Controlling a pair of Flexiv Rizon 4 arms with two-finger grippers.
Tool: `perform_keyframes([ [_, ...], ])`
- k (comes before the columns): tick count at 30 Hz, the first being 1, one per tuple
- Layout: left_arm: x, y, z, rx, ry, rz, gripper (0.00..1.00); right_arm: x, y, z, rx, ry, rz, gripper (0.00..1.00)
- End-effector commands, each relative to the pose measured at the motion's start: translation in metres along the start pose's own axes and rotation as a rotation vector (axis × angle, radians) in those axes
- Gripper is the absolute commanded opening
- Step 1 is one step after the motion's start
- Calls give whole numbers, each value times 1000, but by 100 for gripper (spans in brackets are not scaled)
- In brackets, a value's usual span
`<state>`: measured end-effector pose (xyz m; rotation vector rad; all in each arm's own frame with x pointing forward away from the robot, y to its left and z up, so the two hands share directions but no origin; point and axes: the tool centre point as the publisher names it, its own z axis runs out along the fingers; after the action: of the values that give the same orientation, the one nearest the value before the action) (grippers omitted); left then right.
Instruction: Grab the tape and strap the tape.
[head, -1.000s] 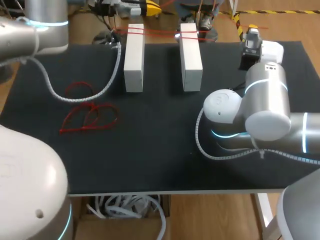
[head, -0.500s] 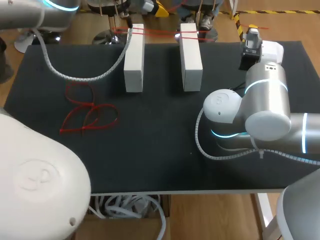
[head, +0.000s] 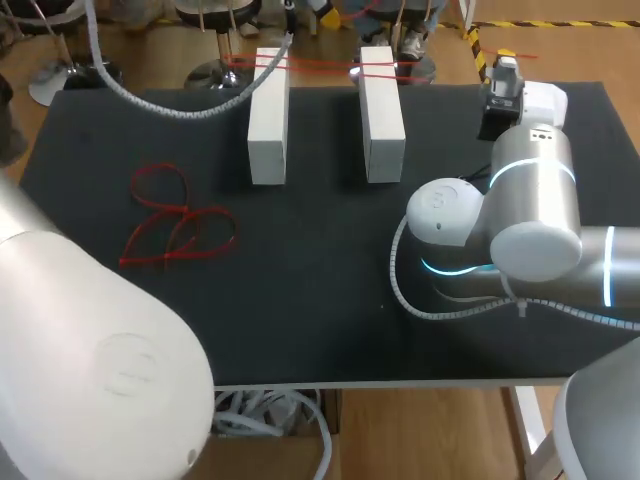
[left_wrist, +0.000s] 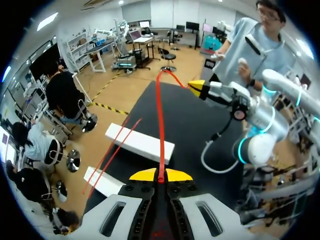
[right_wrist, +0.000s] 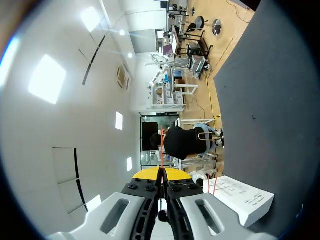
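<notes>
A thin red tape (head: 300, 63) lies stretched across the far ends of two white blocks (head: 268, 115) (head: 381, 112). In the left wrist view my left gripper (left_wrist: 160, 176) is shut on another red tape (left_wrist: 159, 125), which runs straight ahead over the table to my right gripper (left_wrist: 200, 89). The blocks (left_wrist: 141, 143) lie below and beside the line. My right gripper (head: 504, 60) sits at the table's far right edge. Its own view shows it (right_wrist: 161, 173) shut on the red tape (right_wrist: 161, 150), with one block (right_wrist: 241, 198) beside it.
Several loose red tape loops (head: 176, 226) lie on the black table (head: 300, 300) at the left. My right arm's elbow (head: 500, 220) bulks over the right side. The left arm's cable (head: 180, 95) hangs over the far left corner.
My left arm has turned its gripper, moving it only a little. The right arm has not moved.
</notes>
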<state>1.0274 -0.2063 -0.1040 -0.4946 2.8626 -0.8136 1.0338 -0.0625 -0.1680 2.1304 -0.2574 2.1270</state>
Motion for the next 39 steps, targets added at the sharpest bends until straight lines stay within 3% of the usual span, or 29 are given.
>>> perform_keyframes([
  [1, 0, -2, -5, 43, 65, 42, 0, 2, 1, 1, 2, -6, -2, 0],
  [32, 0, -2, -5, 43, 65, 42, 0, 2, 1, 1, 2, -6, -2, 0],
  [35, 0, -2, -5, 43, 65, 42, 0, 7, 5, 0, -19, 40, -77, 0],
  [39, 0, -2, -5, 43, 65, 42, 0, 14, 12, -1, 8, 163, -180, 0],
])
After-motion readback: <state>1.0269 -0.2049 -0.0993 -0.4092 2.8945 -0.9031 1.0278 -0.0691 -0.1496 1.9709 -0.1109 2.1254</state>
